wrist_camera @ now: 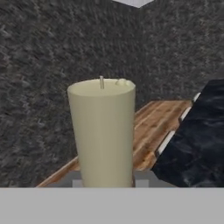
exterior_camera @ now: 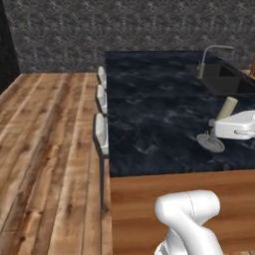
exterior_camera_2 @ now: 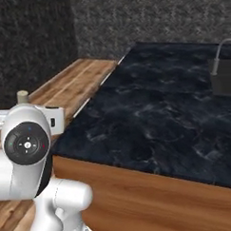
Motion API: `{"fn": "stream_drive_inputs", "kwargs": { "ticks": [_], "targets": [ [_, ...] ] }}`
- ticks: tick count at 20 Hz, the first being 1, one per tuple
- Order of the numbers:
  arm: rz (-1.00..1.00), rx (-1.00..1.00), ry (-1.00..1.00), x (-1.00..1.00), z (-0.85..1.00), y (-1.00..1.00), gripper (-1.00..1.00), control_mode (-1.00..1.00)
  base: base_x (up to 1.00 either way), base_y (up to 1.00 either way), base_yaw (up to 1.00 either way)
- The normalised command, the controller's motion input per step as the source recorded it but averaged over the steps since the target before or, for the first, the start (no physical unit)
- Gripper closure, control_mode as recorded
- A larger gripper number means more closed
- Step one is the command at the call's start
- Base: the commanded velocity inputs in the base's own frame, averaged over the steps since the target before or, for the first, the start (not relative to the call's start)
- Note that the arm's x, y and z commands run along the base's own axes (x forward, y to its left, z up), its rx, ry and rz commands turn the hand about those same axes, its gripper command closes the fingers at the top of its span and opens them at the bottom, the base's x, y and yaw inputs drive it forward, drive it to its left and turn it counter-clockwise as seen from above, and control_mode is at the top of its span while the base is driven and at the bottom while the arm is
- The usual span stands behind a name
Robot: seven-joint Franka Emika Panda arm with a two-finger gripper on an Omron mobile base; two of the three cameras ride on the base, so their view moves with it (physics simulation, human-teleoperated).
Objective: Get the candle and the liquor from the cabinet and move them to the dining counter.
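One cream-white candle, a smooth waxy stick with a short wick at its flat top, stands close before the hand camera, its lower end between the closed fingers of the gripper, which have hold of it. From the left base view the candle leans slightly over the dining counter, its round silvery-grey holder base tilted just above or on the marble; which of the two is hard to tell at this angle. The white hand reaches in level from the right edge of that view, near the counter's front right part, with the arm's rounded white elbow low in front of the counter's wooden side.

Black marble with fine white veins forms the counter's long glossy top, over plain orange-brown wood panels. Along the counter's left edge sit three white stools, seen as small rounded backs. At the counter's far right end a dark square sink is sunk into the top, with a thin grey gooseneck faucet arching over it. Left of the counter runs a wooden plank floor with strong grain, and beyond the counter a rough, speckled dark grey wall. No writing or label can be read anywhere.
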Motion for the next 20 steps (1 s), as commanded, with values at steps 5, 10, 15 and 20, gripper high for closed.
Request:
{"fn": "stream_drive_inputs", "kwargs": {
  "ticks": [5, 10, 15, 20],
  "targets": [
    [0.0, 0.0, 0.0, 0.0, 0.0, 0.0, 1.0, 1.0, 0.46, 0.54, -0.32],
    [0.0, 0.0, 0.0, 0.0, 0.0, 0.0, 1.0, 1.0, 0.47, 0.5, -0.25],
    [0.0, 0.0, 0.0, 0.0, 0.0, 0.0, 1.0, 1.0, 0.44, 0.4, -0.15],
    [0.0, 0.0, 0.0, 0.0, 0.0, 0.0, 1.0, 1.0, 0.42, 0.18, -0.01]
  ]
}}
